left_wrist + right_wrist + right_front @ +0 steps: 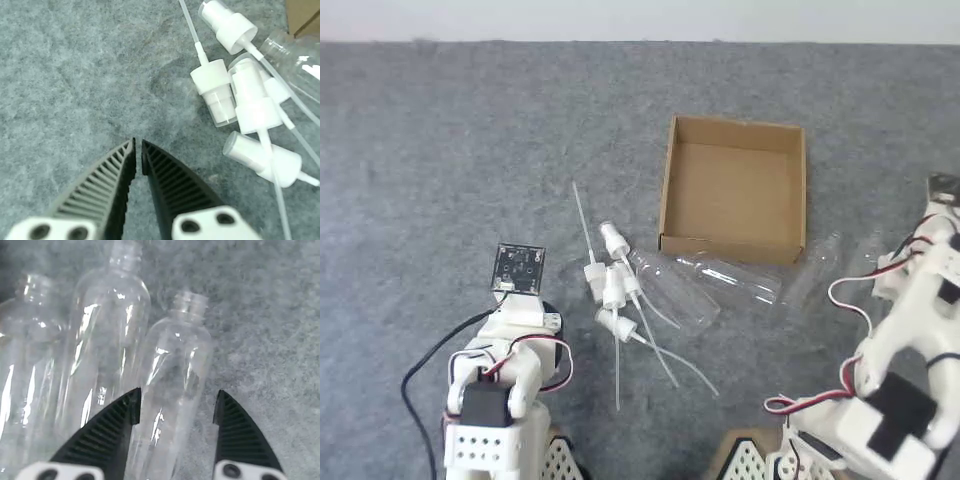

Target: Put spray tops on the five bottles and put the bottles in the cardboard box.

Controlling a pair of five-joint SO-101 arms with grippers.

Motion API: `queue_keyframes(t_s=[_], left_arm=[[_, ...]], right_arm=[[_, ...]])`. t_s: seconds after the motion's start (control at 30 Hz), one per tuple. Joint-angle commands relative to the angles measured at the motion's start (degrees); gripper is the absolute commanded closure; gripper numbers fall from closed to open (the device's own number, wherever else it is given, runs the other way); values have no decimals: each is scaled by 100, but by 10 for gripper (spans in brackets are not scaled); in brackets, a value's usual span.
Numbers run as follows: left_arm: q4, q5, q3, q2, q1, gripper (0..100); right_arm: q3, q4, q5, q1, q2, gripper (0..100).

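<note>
Several white spray tops with long dip tubes lie in a heap on the grey mat. Clear open-necked bottles lie on their sides in front of the cardboard box, which holds nothing. My left gripper is shut and hovers over bare mat just beside the spray tops. My right gripper is open, its fingers on either side of one lying clear bottle. Two more bottles lie beside that one.
The left arm stands at the near left and the right arm at the near right. Open grey mat lies to the left and behind the box. A bottle and a corner of the box sit beyond the spray tops.
</note>
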Motion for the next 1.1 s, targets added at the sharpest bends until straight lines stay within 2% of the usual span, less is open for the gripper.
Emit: queue_keyframes(t_s=[0.0, 0.07, 0.17, 0.23, 0.3, 0.4, 0.57, 0.63, 0.73, 0.9, 1.07], left_arm=[[-281, -44, -31, -97, -18, 988], [-633, -431, -66, -97, -18, 988], [-1213, -1705, -57, -97, -26, 988], [-1468, -2637, -84, -97, 18, 988], [-1433, -2980, -233, -88, 18, 987], [-1222, -2831, -734, -53, -26, 964], [-976, -2708, -1807, 475, 26, 848], [-1002, -2453, -2185, 1178, 53, 856], [-985, -2031, -2844, 2532, 448, 870], [-1002, -747, -3881, 4721, 1231, 868], [-1275, -466, -4136, 6286, 1556, 848]], right_arm=[[-35, -382, 70, 57, 558, 807], [-62, -505, 70, 57, 892, 807], [-62, -716, 79, 66, 1244, 812], [-62, -769, 220, 154, 1358, 854], [-44, -769, 695, 277, 1376, 920], [-35, -752, 1363, 532, 1376, 993], [-18, -725, 2127, 866, 1367, 991], [79, -769, 2435, 919, 1367, 991], [211, -769, 2919, 919, 1367, 991], [352, -769, 3323, 927, 1367, 991], [325, -769, 3332, 1007, 1367, 991]])
